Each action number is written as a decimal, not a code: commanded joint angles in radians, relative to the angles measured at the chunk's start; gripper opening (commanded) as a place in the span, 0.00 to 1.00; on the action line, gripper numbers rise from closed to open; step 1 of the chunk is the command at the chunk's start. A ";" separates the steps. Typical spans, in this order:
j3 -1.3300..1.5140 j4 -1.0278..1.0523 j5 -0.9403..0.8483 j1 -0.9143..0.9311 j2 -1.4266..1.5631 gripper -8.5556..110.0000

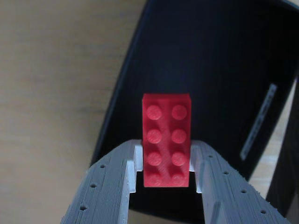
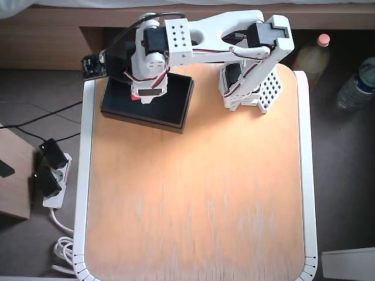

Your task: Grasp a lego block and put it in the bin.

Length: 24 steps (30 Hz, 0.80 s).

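Observation:
In the wrist view the red lego block (image 1: 166,139) stands lengthwise between my grey fingers, studs facing the camera, and my gripper (image 1: 166,156) is shut on its lower half. Behind and below it lies the bin (image 1: 219,70), a black tray with a dark inside and a white label strip (image 1: 257,122) on its right rim. The overhead view has the bin (image 2: 176,96) at the table's far left corner. There my gripper (image 2: 139,95) hangs over the bin's left part, and only a sliver of the red lego block (image 2: 135,97) shows beneath it.
The arm's white base (image 2: 251,88) stands at the table's far edge, right of the bin. Light wood tabletop (image 2: 199,199) stretches toward the near edge. Off the table are two bottles (image 2: 357,85) at the right and a power strip (image 2: 53,181) with cables at the left.

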 commanded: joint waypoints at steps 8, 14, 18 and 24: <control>0.023 -0.201 0.021 0.080 -0.003 0.07; 0.144 -0.296 0.040 0.097 0.000 0.07; 0.192 -0.328 0.046 0.104 0.002 0.07; 0.262 -0.368 0.054 0.104 0.005 0.07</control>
